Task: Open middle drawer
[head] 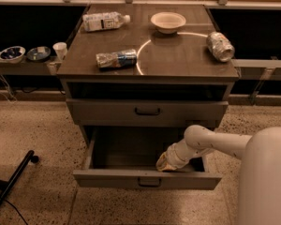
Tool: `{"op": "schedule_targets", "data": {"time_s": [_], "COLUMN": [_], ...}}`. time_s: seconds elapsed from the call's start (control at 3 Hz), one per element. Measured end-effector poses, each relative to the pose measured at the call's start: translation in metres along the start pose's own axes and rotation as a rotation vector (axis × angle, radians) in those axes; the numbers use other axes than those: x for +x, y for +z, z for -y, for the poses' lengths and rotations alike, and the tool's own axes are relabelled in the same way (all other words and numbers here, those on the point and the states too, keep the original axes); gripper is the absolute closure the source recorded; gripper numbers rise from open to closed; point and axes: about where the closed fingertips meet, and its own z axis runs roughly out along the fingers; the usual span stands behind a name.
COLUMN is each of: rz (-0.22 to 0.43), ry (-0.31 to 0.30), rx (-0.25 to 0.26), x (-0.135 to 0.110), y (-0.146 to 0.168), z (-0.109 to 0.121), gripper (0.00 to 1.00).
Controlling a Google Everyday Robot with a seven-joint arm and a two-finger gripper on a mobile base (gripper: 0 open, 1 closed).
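The middle drawer is pulled out of the grey cabinet. It has a low flat front with a small dark bar handle, and its deep grey tray lies open to view. My gripper is at the end of the white arm, which reaches in from the right. The gripper sits low inside the tray, just behind the drawer front and right of the handle. It holds nothing that I can see.
A taller drawer above is closed or nearly so. On the cabinet top lie two plastic bottles, a white bowl and a can. Small bowls and a cup sit on a left shelf. A black pole lies on the floor.
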Motion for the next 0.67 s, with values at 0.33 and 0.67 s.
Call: {"op": "schedule_targets", "data": {"time_s": [0.33,0.67], "rz": [0.012,0.121], "ry": [-0.004,0.012], "rx": [-0.014,-0.132], "x": [-0.003,-0.014], "y": [0.004,0.019], "z": [-0.003,-0.031], "gripper": [1.00,1.00]}}
